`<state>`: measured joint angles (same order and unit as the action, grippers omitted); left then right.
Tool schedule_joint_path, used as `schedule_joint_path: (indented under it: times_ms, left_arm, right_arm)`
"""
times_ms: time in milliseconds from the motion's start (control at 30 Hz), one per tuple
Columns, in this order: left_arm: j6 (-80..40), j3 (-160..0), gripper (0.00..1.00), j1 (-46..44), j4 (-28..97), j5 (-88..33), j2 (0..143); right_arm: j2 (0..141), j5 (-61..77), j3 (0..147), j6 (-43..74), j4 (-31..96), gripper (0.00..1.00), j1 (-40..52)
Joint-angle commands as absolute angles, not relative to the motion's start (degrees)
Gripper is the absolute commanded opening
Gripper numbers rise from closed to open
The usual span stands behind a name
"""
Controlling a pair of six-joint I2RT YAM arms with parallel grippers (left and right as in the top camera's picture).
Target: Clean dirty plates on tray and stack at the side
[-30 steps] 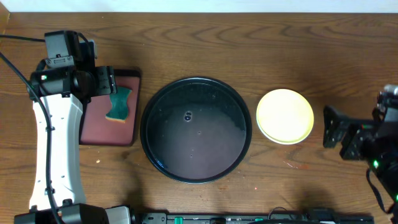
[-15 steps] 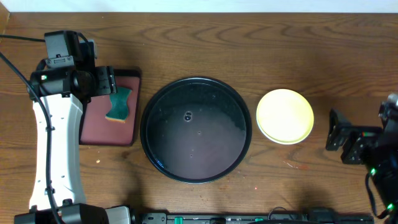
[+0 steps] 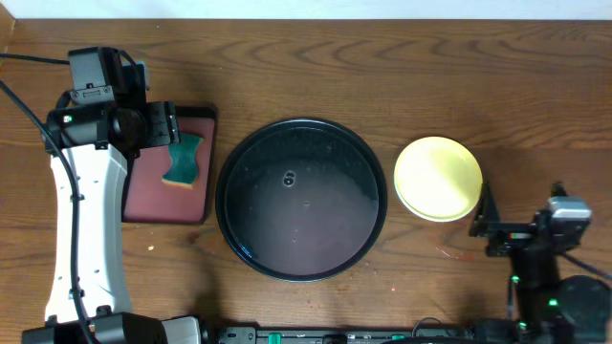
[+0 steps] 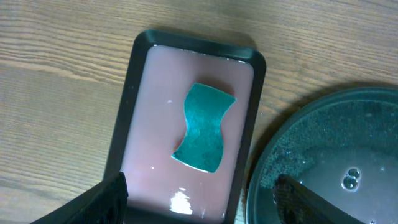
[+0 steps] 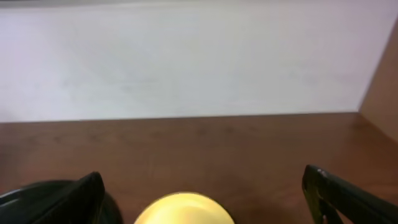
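The black tray (image 3: 239, 153) sits mid-table with no plates on it, only a wet film and droplets; its rim also shows in the left wrist view (image 4: 323, 118). A yellow plate (image 3: 438, 179) lies on the wood right of the tray with no smears visible, and it shows in the right wrist view (image 5: 183, 214). No mint green plates show on their own. My left gripper (image 3: 161, 124) is open and empty above the small reddish-brown tray (image 4: 134, 124). My right gripper (image 3: 481, 227) is open and empty, just in front of and to the right of the yellow plate.
A teal sponge (image 3: 182, 161) lies on the reddish-brown tray (image 3: 143, 196), left of the black tray; it shows in the left wrist view (image 4: 204, 127). A pale wall (image 5: 186, 56) runs behind the table's far edge.
My right arm has pulled back toward the front edge and turned, so its gripper now faces the yellow plate from the near side. The left arm, plate and trays have not moved.
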<state>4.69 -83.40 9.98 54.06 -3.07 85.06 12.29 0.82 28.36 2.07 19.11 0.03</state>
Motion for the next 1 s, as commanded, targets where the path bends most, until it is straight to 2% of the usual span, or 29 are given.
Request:
schedule_joint_path:
  times_ms: [0, 233, 400, 700, 967]
  left_arm:
    - [4.4, -83.7, 0.76, 10.2, 54.4, -3.4, 85.4]
    - [4.4, -83.7, 0.75, 10.2, 54.4, -3.4, 85.4]
    - [4.4, -83.7, 0.76, 10.2, 54.4, -3.4, 85.4]
    - [4.4, -83.7, 0.75, 10.2, 54.4, -3.4, 85.4]
    - [4.4, -83.7, 0.76, 10.2, 54.4, -3.4, 85.4]
  right_arm:
    - [7.8, 4.0, 20.2, 1.2, 13.3, 0.99, -0.6]
    - [2.7, 6.8, 8.5, 1.2, 1.5, 0.99, -0.6]
    - [1.0, 7.6, 3.7, 1.7, -2.5, 0.99, -0.5]
    - [0.6, 7.8, 0.5, 1.8, -2.7, 0.99, -0.3]
    - [0.3, 7.0, 0.3, 1.6, 3.8, 0.99, -0.2]
